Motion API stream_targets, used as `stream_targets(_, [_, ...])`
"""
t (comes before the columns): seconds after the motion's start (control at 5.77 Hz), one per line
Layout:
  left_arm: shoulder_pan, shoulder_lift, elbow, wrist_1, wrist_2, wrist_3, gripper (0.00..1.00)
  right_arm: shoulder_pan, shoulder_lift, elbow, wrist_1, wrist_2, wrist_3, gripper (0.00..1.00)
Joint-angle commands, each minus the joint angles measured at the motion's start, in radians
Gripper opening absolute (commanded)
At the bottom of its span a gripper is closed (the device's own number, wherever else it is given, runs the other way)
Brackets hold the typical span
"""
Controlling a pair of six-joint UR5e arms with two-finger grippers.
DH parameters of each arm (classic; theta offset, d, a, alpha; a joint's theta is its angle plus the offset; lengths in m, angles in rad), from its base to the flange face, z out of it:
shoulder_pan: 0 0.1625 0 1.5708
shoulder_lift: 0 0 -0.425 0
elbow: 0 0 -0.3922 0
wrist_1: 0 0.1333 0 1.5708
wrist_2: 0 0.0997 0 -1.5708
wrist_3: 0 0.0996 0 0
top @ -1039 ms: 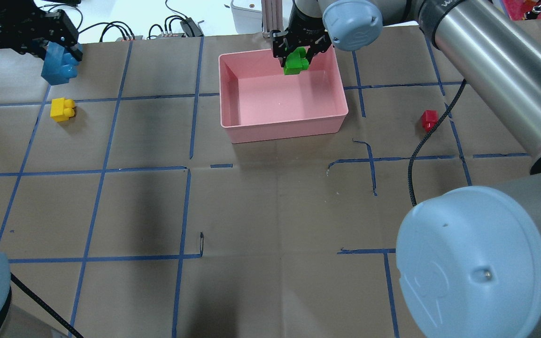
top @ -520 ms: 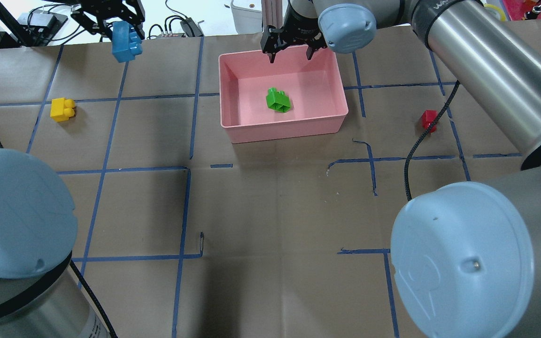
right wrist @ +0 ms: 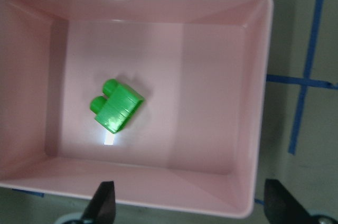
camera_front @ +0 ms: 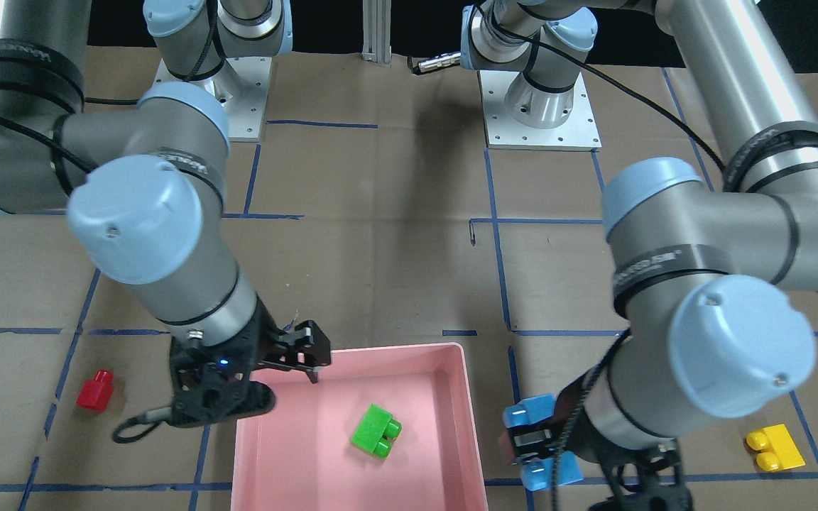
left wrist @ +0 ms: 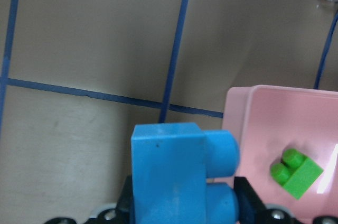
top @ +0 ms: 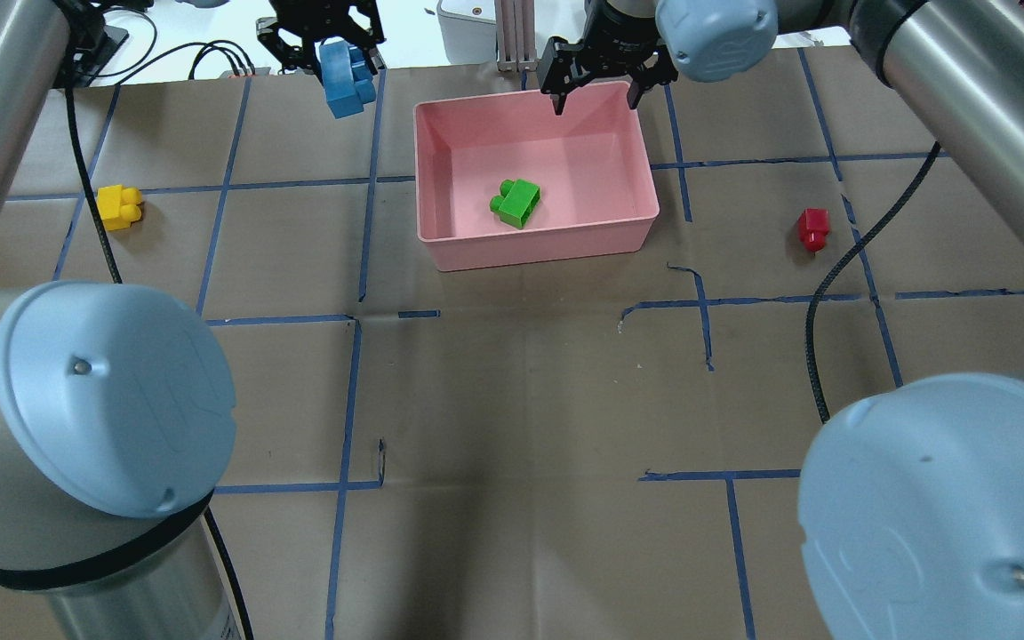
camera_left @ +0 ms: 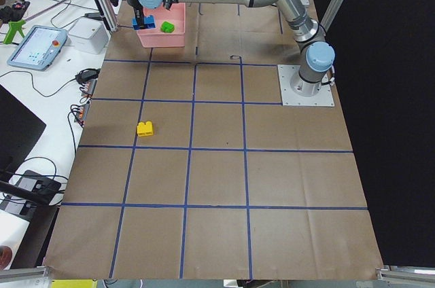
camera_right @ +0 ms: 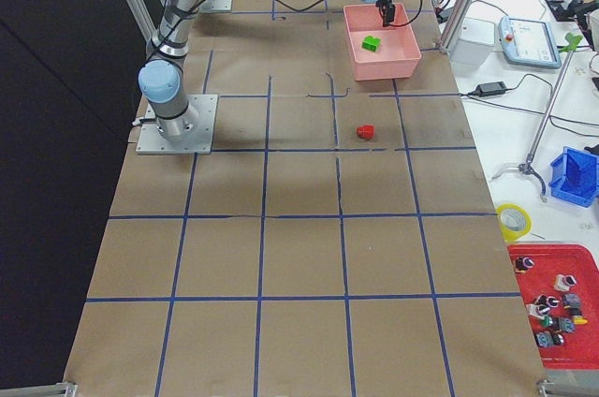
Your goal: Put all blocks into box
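The green block lies loose inside the pink box, and shows in the right wrist view. My right gripper is open and empty above the box's far rim. My left gripper is shut on the blue block, held in the air just left of the box's far left corner; the left wrist view shows the blue block beside the box rim. The yellow block sits on the table far left. The red block sits right of the box.
An aluminium post and a white device stand just beyond the box at the table's far edge, with cables to their left. Blue tape lines grid the brown paper table cover.
My right gripper opened and the green block dropped into the box, then rolled and settled. My left gripper carried the blue block rightward, close to the box.
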Motion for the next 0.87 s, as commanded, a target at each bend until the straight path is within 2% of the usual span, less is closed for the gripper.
stream_targets(0.0, [-0.106, -0.039, 0.001, 0.04, 0.009, -0.126, 0.0, -0.139, -0.236, 0.189, 0.121, -0.067, -0.066, 0.99])
stream_targets(0.17, [-0.143, -0.042, -0.003, 0.043, 0.009, -0.173, 0.0, -0.228, -0.324, 0.368, 0.047, -0.093, -0.145, 0.99])
stream_targets(0.35, [-0.147, -0.05, -0.014, 0.05, 0.009, -0.174, 0.22, -0.306, -0.348, 0.505, -0.218, -0.098, -0.169, 0.99])
stream_targets(0.52, [-0.148, -0.065, -0.037, 0.11, 0.01, -0.165, 0.81, -0.375, -0.327, 0.586, -0.38, -0.098, -0.173, 0.99])
stream_targets(0.69, [-0.149, -0.077, -0.043, 0.137, 0.01, -0.174, 0.99, -0.4, -0.29, 0.681, -0.526, -0.1, -0.173, 0.99])
